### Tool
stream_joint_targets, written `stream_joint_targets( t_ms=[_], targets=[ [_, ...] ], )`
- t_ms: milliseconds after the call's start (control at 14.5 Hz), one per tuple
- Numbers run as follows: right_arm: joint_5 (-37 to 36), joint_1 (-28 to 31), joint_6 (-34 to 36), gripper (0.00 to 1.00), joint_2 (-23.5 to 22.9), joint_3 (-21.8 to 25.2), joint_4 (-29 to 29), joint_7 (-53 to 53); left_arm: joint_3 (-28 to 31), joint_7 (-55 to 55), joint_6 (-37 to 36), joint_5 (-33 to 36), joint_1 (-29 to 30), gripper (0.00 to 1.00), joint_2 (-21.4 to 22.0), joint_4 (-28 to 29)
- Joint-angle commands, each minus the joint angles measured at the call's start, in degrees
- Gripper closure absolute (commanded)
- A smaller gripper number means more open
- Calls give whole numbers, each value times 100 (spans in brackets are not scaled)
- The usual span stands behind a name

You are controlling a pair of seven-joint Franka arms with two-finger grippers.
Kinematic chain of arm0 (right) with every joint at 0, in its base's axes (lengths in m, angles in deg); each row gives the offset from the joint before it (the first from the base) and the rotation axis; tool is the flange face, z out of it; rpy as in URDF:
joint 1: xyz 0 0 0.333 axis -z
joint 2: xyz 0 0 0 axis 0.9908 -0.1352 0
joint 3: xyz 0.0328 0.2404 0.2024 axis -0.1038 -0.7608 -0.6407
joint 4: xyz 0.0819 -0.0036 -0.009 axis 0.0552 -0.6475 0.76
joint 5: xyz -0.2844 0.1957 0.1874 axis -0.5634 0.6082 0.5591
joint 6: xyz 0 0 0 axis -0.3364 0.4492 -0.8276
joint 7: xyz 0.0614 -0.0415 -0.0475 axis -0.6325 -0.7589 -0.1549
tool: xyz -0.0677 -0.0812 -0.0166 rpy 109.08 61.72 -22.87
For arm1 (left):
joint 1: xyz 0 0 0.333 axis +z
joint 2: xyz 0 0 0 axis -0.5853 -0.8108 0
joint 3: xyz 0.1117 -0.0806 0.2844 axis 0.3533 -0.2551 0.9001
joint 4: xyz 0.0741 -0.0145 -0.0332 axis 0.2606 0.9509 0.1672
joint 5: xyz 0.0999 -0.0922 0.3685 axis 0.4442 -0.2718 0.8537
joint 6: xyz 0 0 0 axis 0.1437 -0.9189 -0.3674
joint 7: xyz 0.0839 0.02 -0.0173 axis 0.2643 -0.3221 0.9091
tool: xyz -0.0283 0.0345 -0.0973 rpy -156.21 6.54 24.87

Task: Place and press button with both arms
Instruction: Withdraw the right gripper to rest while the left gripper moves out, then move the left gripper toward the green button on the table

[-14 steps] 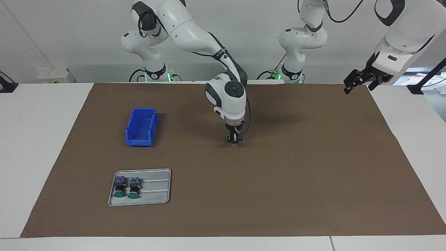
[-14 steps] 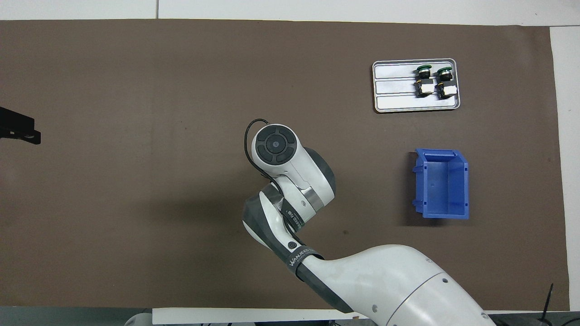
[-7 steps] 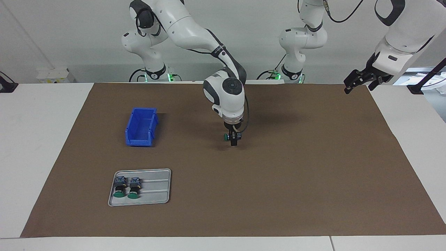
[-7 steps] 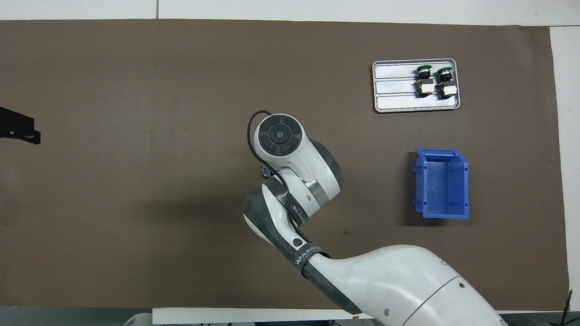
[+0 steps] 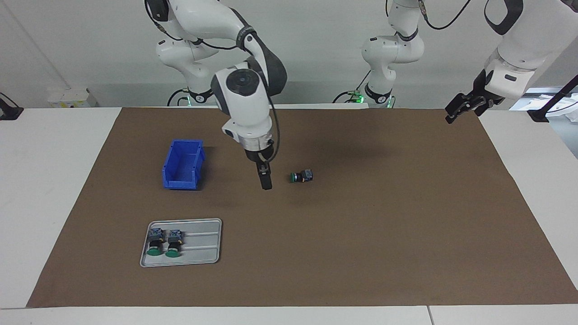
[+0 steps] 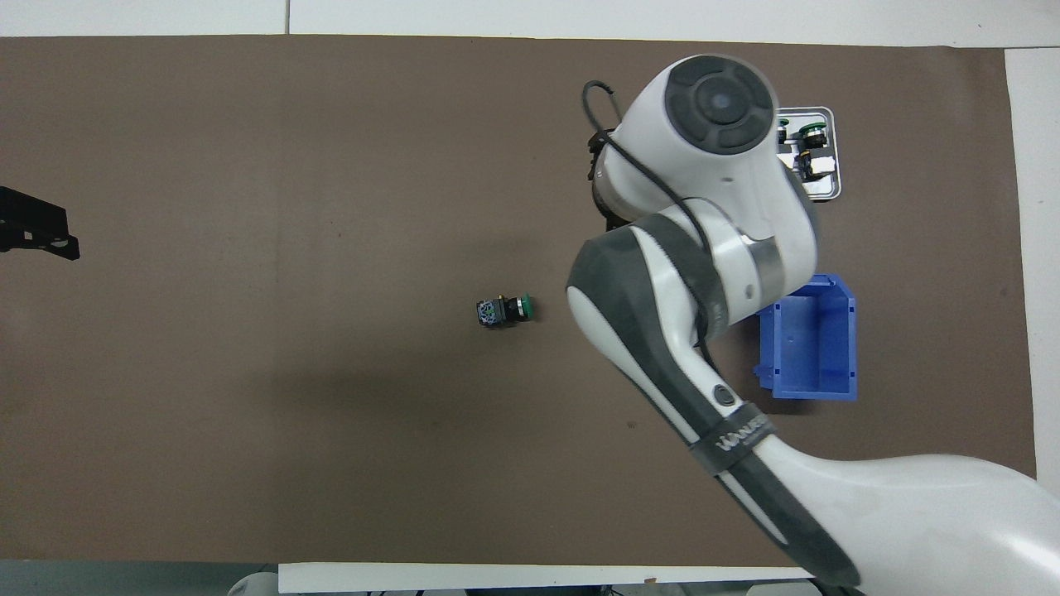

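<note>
A button (image 5: 301, 176) with a green cap lies on its side on the brown mat (image 5: 384, 216), near the middle, free of both grippers; the overhead view shows the same button (image 6: 505, 310). My right gripper (image 5: 266, 180) hangs empty and open, pointing down, over bare mat between the button and the blue bin. In the overhead view the right arm's own wrist hides it. My left gripper (image 5: 458, 108) waits open and raised over the mat's corner at the left arm's end, and its black tip (image 6: 37, 236) shows from overhead.
A blue bin (image 5: 183, 164) stands toward the right arm's end. Farther from the robots than the bin lies a grey tray (image 5: 203, 243) with two more green-capped buttons (image 5: 156, 243) on it. The right arm covers most of that tray (image 6: 832, 186) from overhead.
The right gripper let go of the button on the mat, rose and swung toward the blue bin. The button stays where it was set. The left arm has barely moved.
</note>
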Motion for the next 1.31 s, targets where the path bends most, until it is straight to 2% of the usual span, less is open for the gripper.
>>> stream_joint_targets(
  t_ms=[0, 138, 276, 415, 622, 760, 829, 967, 1106, 1244],
  targets=[
    [27, 484, 397, 1, 366, -63, -134, -1567, -78, 697, 51, -56, -212, 0, 190, 214],
    [27, 949, 845, 1, 673, -63, -134, -2551, -78, 1171, 156, -187, -336, 0, 190, 302],
    [27, 1406, 1206, 1, 972, -63, -134, -3491, -86, 2065, 191, -599, -345, 0, 181, 337],
    [27, 1846, 1654, 1, 1262, -63, -134, -4511, -78, 2657, 244, -610, -712, 0, 120, 434],
    [-60, 2374, 2226, 1, 1570, -37, -116, -6382, -104, 4175, 551, -636, -1169, 0, -11, 557],
    [-471, 2437, 2578, 1, 1597, -28, -46, -7745, -104, 5177, 657, -707, -1486, 0, -266, 548],
    [-691, 2437, 2622, 1, 1598, -28, -29, -8151, -104, 5565, 771, -768, -1601, 0, -345, 548],
    [-685, 2542, 2719, 1, 1589, -10, 16, -8828, -104, 6076, 947, -786, -1838, 0, -521, 566],
    [-667, 2342, 2737, 1, 1878, 42, -246, -9147, -104, 6436, 1148, -795, -2076, 0, -715, 566],
    [-658, 2279, 2659, 1, 1975, 253, -476, -9235, -104, 6841, 1465, -804, -2233, 0, -820, 575]
  ],
)
